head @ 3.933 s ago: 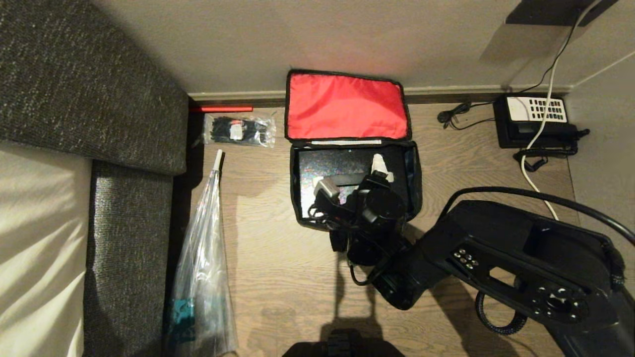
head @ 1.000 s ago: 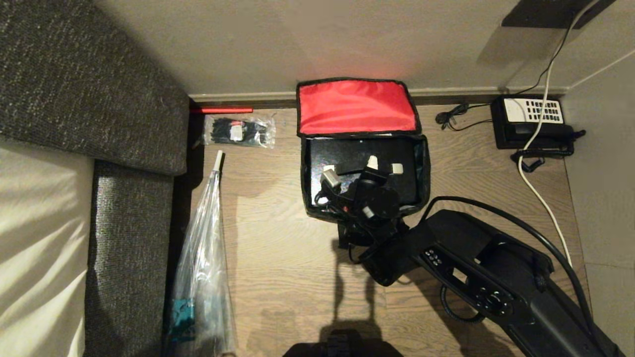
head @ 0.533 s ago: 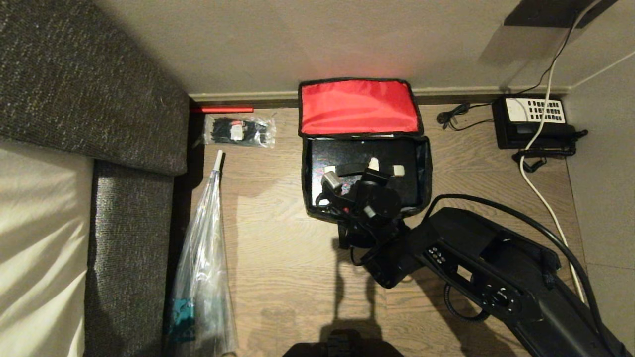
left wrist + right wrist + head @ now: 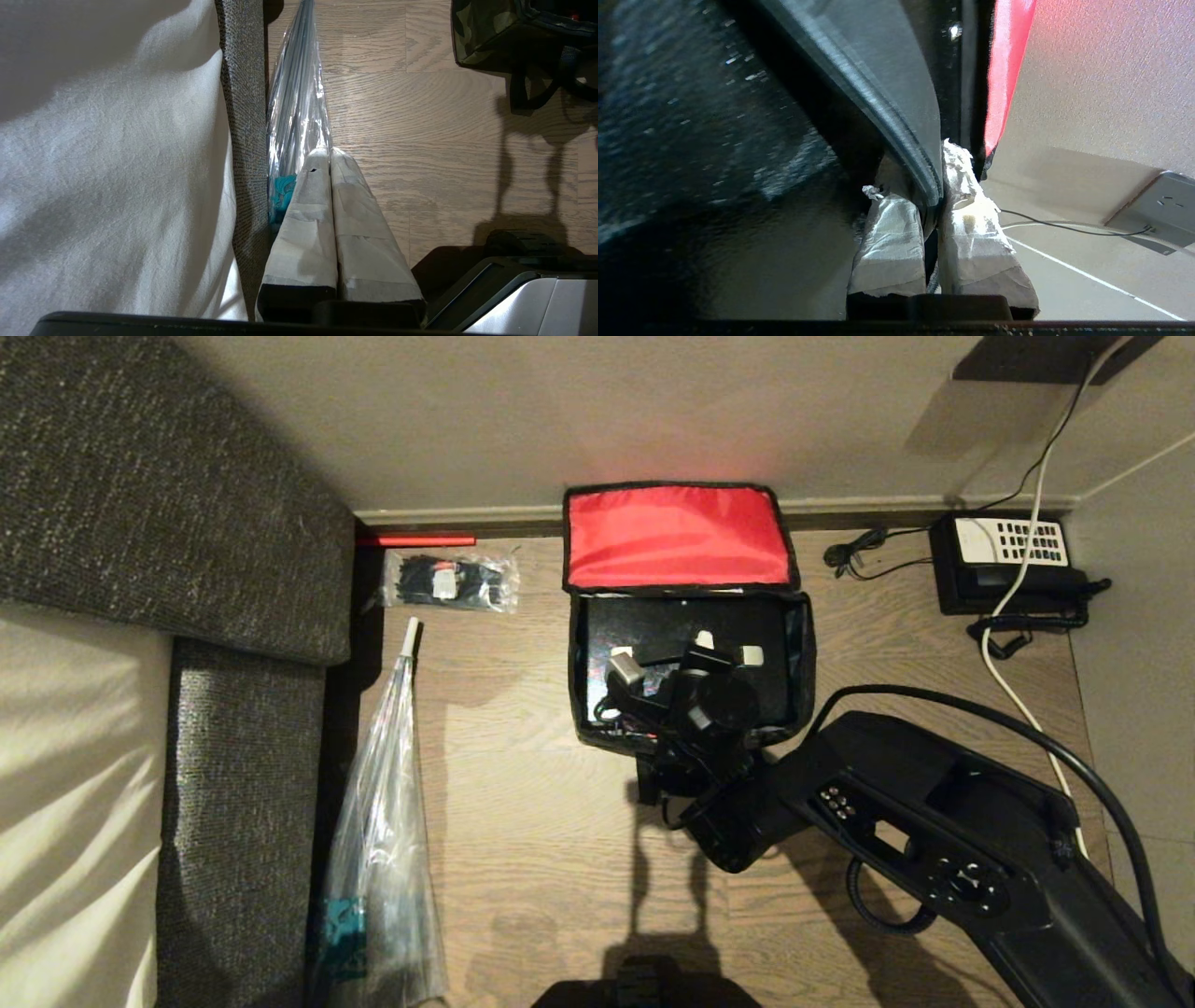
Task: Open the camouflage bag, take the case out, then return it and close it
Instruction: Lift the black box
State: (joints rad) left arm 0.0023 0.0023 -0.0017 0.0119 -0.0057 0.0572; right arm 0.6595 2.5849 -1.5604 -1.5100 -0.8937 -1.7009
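Observation:
The camouflage bag [image 4: 805, 663] stands open on the wooden floor by the wall, its red-lined lid [image 4: 677, 534] leaning back against the skirting. Inside it lies the case [image 4: 644, 625], black and speckled, with pale handle mounts. My right gripper [image 4: 707, 649] reaches down into the bag. In the right wrist view the right gripper [image 4: 924, 163] is shut on the case's black handle [image 4: 896, 107], one taped finger on each side. My left gripper [image 4: 329, 151] is parked high beside the sofa, shut and holding nothing. A corner of the bag [image 4: 481, 32] shows in that view.
A black desk telephone [image 4: 1008, 565] with cables sits at the back right. A packet of black ties [image 4: 448, 581] and a plastic-wrapped umbrella [image 4: 383, 821] lie left of the bag, beside the grey sofa [image 4: 168, 523]. A wall socket [image 4: 1162, 210] is near.
Since the oldest frame the bag and case have shifted a little to the right. Over the last second the right forearm has swung slightly while the gripper stays on the handle.

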